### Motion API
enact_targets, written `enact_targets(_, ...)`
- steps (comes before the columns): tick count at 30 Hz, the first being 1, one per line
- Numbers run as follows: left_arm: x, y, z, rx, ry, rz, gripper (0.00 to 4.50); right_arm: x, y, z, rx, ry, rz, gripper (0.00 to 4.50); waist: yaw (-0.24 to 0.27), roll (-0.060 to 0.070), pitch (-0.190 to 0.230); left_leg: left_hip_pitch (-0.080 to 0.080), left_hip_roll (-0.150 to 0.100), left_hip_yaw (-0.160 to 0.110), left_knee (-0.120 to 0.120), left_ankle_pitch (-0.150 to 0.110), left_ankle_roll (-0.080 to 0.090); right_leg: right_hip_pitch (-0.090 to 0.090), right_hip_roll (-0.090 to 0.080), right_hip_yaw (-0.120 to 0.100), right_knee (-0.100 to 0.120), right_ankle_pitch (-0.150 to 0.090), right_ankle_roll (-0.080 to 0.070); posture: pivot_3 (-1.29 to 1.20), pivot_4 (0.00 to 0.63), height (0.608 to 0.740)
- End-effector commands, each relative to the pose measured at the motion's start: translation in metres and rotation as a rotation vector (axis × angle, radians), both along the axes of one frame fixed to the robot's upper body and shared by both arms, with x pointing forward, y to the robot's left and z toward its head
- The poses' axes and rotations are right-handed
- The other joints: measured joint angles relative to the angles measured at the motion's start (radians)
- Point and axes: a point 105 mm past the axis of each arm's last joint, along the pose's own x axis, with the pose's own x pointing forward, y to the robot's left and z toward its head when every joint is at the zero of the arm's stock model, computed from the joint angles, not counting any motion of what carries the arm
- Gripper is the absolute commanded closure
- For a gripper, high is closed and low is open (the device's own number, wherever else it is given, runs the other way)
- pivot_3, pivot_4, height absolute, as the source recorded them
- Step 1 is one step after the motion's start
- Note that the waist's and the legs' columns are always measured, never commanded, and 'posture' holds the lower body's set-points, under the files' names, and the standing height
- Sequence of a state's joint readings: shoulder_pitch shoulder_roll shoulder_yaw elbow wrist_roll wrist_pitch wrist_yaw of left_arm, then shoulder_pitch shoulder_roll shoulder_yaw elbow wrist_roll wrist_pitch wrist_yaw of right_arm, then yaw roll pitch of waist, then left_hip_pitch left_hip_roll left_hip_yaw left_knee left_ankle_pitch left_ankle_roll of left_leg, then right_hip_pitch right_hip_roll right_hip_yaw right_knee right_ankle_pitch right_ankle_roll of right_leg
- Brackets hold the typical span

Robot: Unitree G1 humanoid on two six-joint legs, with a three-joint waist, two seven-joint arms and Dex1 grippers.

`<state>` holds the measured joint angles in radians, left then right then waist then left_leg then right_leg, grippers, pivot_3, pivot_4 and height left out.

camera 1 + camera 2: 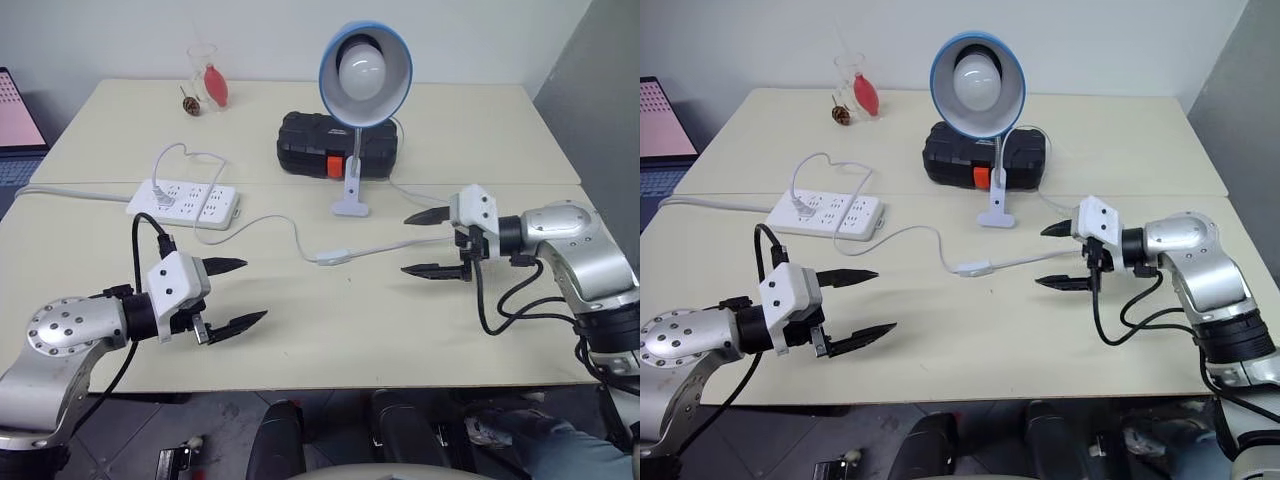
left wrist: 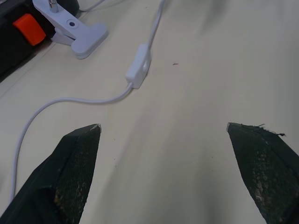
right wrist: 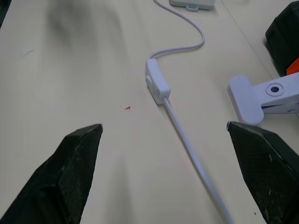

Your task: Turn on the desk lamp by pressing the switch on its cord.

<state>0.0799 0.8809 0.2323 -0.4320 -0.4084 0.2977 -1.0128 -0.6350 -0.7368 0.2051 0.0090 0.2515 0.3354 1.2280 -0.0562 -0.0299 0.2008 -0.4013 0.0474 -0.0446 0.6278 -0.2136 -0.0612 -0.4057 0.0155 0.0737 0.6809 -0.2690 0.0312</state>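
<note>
The desk lamp [image 1: 364, 75] stands mid-table, blue shade facing me, bulb unlit, on a white clip base [image 1: 351, 205]. Its thin white cord [image 1: 395, 247] runs across the table to the small white switch [image 1: 333, 257], which lies flat between my two grippers. My right gripper [image 1: 424, 243] hovers open to the right of the switch, its fingers either side of the cord and pointing left at it. My left gripper [image 1: 236, 295] is open to the switch's lower left, above bare table. The switch [image 3: 156, 85] lies ahead of the right fingers, and the switch [image 2: 138, 72] is farther off from the left ones.
A white power strip [image 1: 184, 202] lies at the left with a plug and looped cable. A black case [image 1: 335, 146] with an orange latch sits behind the lamp. A glass [image 1: 207, 78] and a small brown object stand at the far edge. A laptop [image 1: 15, 115] is at far left.
</note>
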Motion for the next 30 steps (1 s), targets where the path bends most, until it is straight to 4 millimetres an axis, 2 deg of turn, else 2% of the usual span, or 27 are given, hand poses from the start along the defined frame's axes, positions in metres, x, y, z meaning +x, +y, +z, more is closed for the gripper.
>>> enact_targets(1, 0.001, 0.001, 0.003, 0.013, -0.032, 0.004, 0.0, 0.007, 0.022, 0.002, 0.005, 0.005, 0.026, 0.01, -0.003, 0.0, 0.0, 0.0, 0.0, 0.0, 0.0, 0.0, 0.0, 0.0, 0.0, 0.0, 0.0, 0.0, 0.0, 0.0, 0.15, 0.74)
enact_targets(6, 0.003, -0.002, 0.001, 0.011, -0.03, -0.01, 0.0, 0.022, 0.05, -0.014, -0.031, 0.014, 0.058, 0.01, -0.002, 0.0, 0.0, 0.0, 0.0, 0.0, 0.0, 0.0, 0.0, 0.0, 0.0, -0.001, 0.0, 0.0, 0.0, 0.0, 0.15, 0.74)
enact_targets(11, 0.004, -0.004, 0.0, 0.017, -0.033, -0.022, 0.0, 0.033, 0.069, -0.025, -0.075, 0.042, 0.089, 0.01, -0.002, 0.0, 0.0, -0.001, 0.0, 0.0, 0.0, 0.0, 0.0, 0.0, 0.0, -0.001, 0.0, 0.0, 0.0, 0.0, 0.15, 0.74)
enact_targets(24, 0.002, -0.008, -0.007, 0.025, -0.032, -0.038, 0.0, 0.052, 0.085, -0.041, -0.148, 0.058, 0.118, 0.01, -0.002, 0.0, 0.0, 0.0, 0.0, -0.001, 0.0, 0.0, 0.0, -0.001, 0.0, -0.001, 0.001, 0.0, -0.001, 0.0, 0.15, 0.74)
enact_targets(27, 0.002, -0.009, -0.007, 0.026, -0.033, -0.04, 0.0, 0.053, 0.086, -0.043, -0.153, 0.061, 0.117, 0.5, -0.002, 0.0, 0.0, 0.0, 0.0, -0.001, 0.0, 0.0, 0.0, 0.0, 0.0, -0.001, 0.001, 0.0, -0.001, 0.0, 0.15, 0.74)
enact_targets(30, 0.003, -0.009, -0.008, 0.025, -0.033, -0.041, 0.0, 0.054, 0.086, -0.046, -0.159, 0.068, 0.118, 1.18, -0.002, 0.0, 0.0, 0.0, 0.0, -0.001, 0.0, 0.0, 0.0, 0.0, 0.0, -0.001, 0.001, 0.0, -0.001, 0.0, 0.15, 0.74)
